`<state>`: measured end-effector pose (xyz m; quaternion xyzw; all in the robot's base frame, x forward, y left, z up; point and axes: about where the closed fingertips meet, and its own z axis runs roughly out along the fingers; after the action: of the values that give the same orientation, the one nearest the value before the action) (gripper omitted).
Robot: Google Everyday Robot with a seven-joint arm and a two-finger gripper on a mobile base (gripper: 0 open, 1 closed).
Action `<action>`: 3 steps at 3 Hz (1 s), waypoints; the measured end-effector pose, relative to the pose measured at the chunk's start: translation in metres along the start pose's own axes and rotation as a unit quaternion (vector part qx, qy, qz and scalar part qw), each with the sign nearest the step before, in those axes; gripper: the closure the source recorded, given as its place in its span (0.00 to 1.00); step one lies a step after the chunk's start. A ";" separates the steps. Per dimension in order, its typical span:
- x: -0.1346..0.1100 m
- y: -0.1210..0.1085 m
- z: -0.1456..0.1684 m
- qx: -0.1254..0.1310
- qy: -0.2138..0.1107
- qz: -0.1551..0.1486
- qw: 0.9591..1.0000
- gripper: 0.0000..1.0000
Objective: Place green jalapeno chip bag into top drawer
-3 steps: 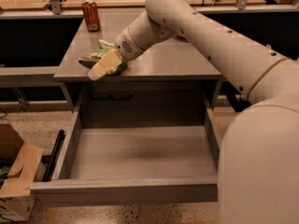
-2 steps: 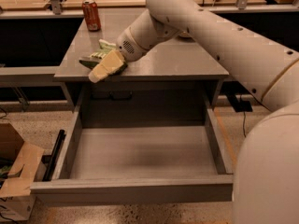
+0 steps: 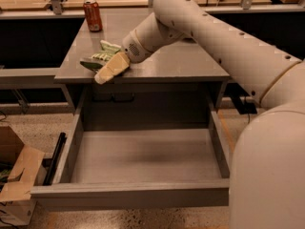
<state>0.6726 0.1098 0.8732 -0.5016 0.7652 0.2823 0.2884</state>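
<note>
A cream-white robot arm (image 3: 214, 37) reaches from the right across a flat grey table (image 3: 181, 63). Its tan gripper (image 3: 108, 71) sits low at the table's near left edge, pointing down and left. Just to the gripper's left and touching it lies the small crinkly green jalapeno chip bag (image 3: 95, 60), flat on the tabletop near the left front corner. A red soda can (image 3: 92, 15) stands upright at the far left of the table, well apart from the bag. Below the tabletop, the wide, shallow grey top drawer (image 3: 128, 194) is pulled fully out toward the near side. A brown cardboard box (image 3: 21, 175) sits on the floor to the drawer's left.
</note>
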 end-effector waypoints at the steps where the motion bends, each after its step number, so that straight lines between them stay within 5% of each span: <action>1: -0.002 -0.018 0.011 -0.007 -0.015 -0.010 1.000 0.00; 3: -0.001 -0.038 0.035 -0.008 -0.037 -0.007 0.999 0.41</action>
<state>0.7136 0.1227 0.8452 -0.4985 0.7483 0.3049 0.3141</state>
